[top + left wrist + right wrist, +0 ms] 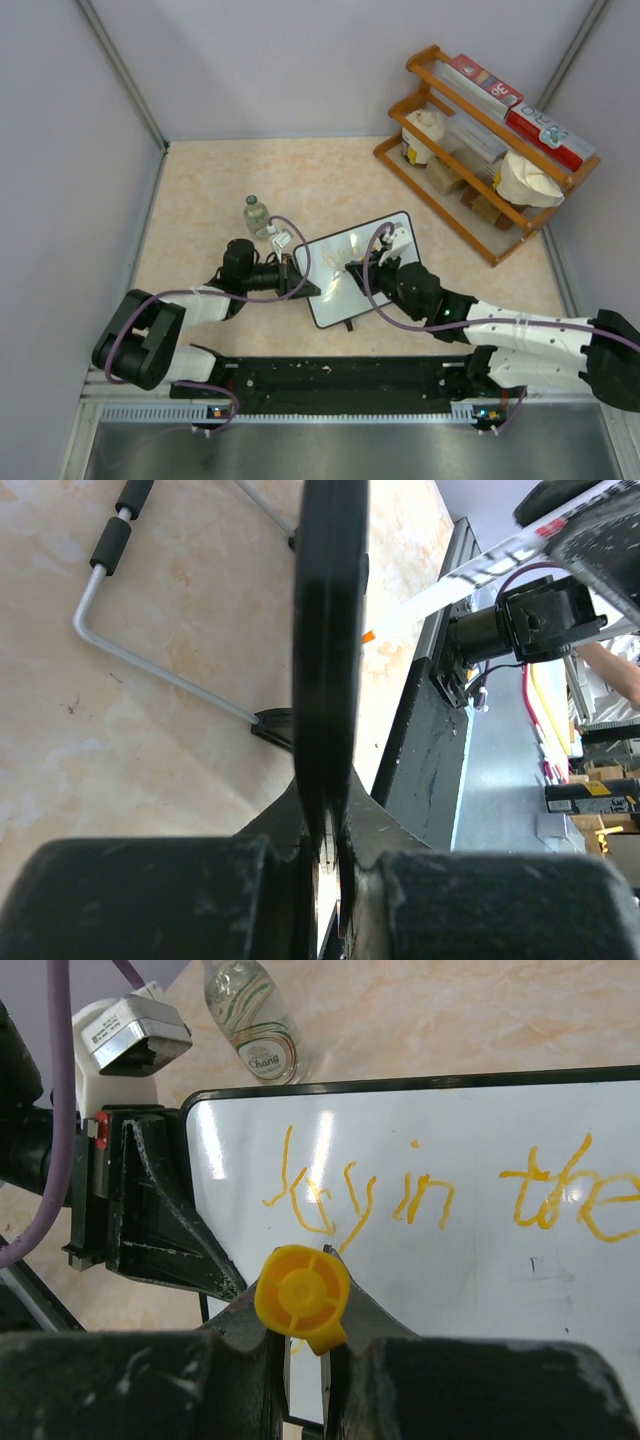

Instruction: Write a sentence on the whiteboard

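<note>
The whiteboard [345, 280] stands tilted on its wire stand in the middle of the table. My left gripper [303, 285] is shut on its left edge; in the left wrist view the black frame [328, 630] runs edge-on between the jaws of the left gripper [338, 825]. My right gripper [362, 270] hovers over the board, shut on an orange marker [298, 1285] whose yellow end cap faces the camera. The right gripper [306, 1310] is in front of the white surface [480, 1280]. The sentence [420, 1195], in orange script, fills one line and ends in "in the".
A small clear bottle [257, 215] stands just behind the left gripper. A wooden rack [480, 150] with boxes and bags fills the back right corner. Grey walls close the left and back sides. The black base rail [340, 375] runs along the near edge.
</note>
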### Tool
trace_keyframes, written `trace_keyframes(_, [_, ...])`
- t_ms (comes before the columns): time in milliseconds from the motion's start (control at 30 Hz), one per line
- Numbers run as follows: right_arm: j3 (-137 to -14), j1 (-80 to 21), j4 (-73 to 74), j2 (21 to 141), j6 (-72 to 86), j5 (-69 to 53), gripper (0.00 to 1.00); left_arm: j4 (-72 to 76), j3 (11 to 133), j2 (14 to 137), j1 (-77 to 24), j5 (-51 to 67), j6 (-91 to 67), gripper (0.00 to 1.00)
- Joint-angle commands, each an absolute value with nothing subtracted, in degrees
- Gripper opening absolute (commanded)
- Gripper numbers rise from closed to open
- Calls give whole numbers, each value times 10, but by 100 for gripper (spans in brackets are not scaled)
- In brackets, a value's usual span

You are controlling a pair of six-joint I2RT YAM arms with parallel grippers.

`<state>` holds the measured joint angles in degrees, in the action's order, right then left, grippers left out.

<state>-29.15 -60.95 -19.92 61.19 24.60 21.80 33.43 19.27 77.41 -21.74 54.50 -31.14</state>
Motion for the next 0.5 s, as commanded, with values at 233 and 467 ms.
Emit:
trace_keyframes(233, [-263, -591, -167, 535, 250, 226, 0, 317, 185, 778, -221, 553, -294, 0])
trace_keyframes(467, [-246, -581, -181, 546, 262, 220, 0, 316, 185, 780, -221, 552, -294, 0])
